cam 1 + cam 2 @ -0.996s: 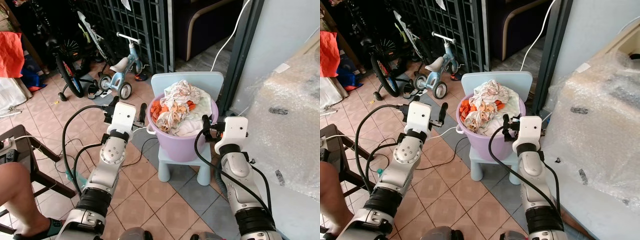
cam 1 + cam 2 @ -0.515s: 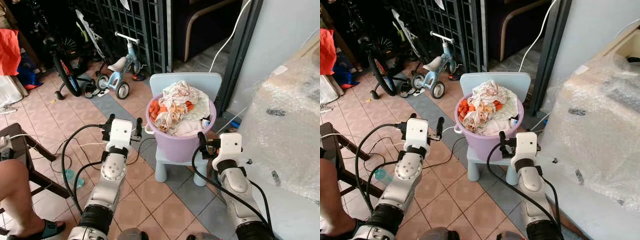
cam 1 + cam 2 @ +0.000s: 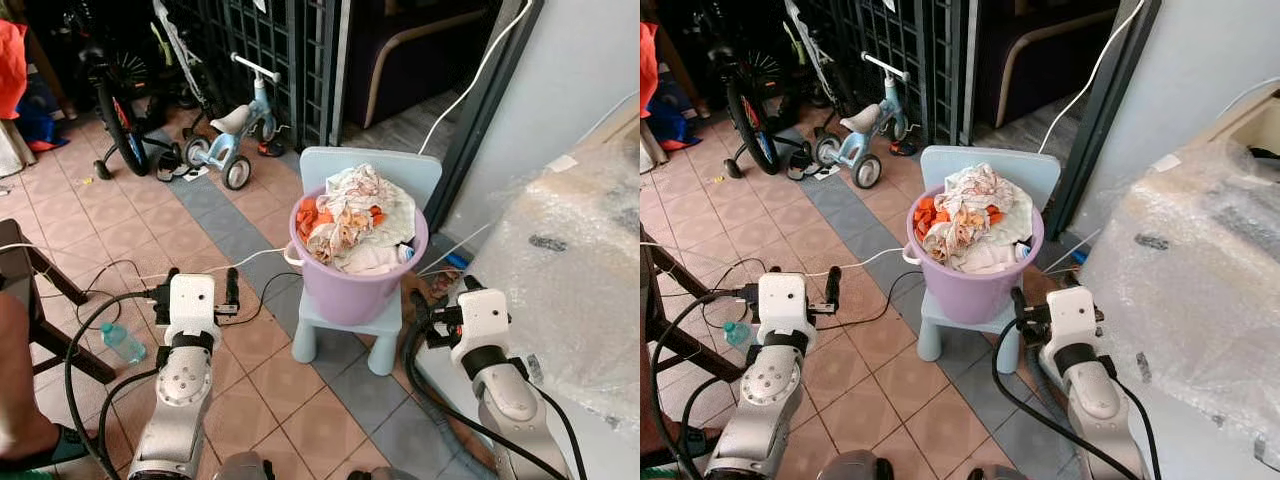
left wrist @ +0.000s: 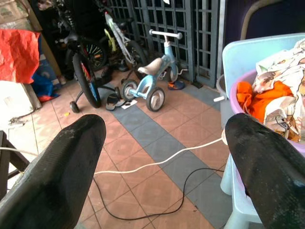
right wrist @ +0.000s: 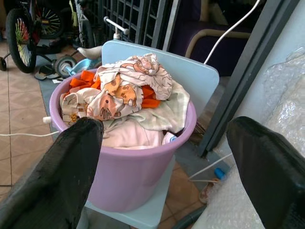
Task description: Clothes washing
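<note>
**Lilac tub of laundry waits on the small chair**

Bubble-wrapped bulk (image 3: 575,250) fills my right side. Ahead, a pale blue chair (image 3: 352,300) stands on the tiled floor (image 3: 110,230), carrying the lilac tub (image 3: 360,285); the clothes (image 3: 355,215), orange and printed cream, are heaped above its rim. Far left, a little blue tricycle (image 3: 235,140) is parked by the grille. My left gripper (image 3: 197,290) hangs well above the floor, left of the chair, fingers (image 4: 62,176) spread apart and empty. My right gripper (image 3: 438,315) sits just right of the chair, fingers (image 5: 57,176) likewise wide and holding nothing.
</note>
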### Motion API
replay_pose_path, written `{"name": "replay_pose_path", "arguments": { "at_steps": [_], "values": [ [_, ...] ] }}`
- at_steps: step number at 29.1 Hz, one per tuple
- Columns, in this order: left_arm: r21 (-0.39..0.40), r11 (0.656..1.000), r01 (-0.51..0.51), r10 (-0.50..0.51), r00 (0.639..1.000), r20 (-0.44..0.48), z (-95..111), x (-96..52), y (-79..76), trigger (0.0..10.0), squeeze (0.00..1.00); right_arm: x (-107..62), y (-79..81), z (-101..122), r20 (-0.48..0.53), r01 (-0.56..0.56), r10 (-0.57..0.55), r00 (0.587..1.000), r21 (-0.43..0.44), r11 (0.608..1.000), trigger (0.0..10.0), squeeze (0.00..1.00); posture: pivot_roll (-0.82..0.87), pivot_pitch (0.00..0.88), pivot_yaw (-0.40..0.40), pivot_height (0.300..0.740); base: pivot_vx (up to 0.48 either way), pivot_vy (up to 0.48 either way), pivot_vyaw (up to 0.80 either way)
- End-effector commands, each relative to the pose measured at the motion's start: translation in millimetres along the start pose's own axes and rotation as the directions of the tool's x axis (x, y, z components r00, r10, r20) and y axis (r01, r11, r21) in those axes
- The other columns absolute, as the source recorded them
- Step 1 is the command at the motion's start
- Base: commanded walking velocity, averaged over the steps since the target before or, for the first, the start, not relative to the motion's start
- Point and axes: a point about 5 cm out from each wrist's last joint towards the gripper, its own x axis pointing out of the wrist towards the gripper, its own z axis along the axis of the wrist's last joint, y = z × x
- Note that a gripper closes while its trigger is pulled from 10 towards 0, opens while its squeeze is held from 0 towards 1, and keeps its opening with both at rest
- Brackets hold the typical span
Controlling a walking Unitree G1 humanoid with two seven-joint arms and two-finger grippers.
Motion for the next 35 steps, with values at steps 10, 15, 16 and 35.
{"name": "replay_pose_path", "arguments": {
  "at_steps": [10,15,16,35],
  "values": [
    [-0.079,0.997,0.016,-0.021,0.998,-0.06,3.2,-3.0,-1.7,10.0,0.0,2.7,3.8,12.6,0.007,0.084,-0.085,0.996,0.1,0.991,10.0,0.0,-0.02,0.025,0.036,0.74,0.0,0.0,-0.23],
    [-0.131,0.988,0.079,-0.078,0.997,0.006,18.5,1.8,-7.5,10.0,0.0,9.6,2.0,20.1,0.024,0.08,-0.083,0.996,0.091,0.993,10.0,0.0,-0.02,0.048,0.028,0.74,0.218,0.0,0.0],
    [-0.129,0.988,0.083,-0.082,0.997,0.016,20.6,2.2,-7.5,10.0,0.0,10.9,1.9,21.7,0.027,0.078,-0.081,0.996,0.09,0.993,10.0,0.0,-0.02,0.049,0.027,0.74,0.439,0.0,0.0],
    [-0.147,0.987,0.056,-0.059,0.998,-0.016,22.8,4.6,-4.8,10.0,0.0,34.1,5.7,28.4,0.012,0.059,-0.059,0.998,0.022,0.998,10.0,0.0,-0.01,0.071,0.037,0.74,0.38,0.188,0.0]
  ]
}}
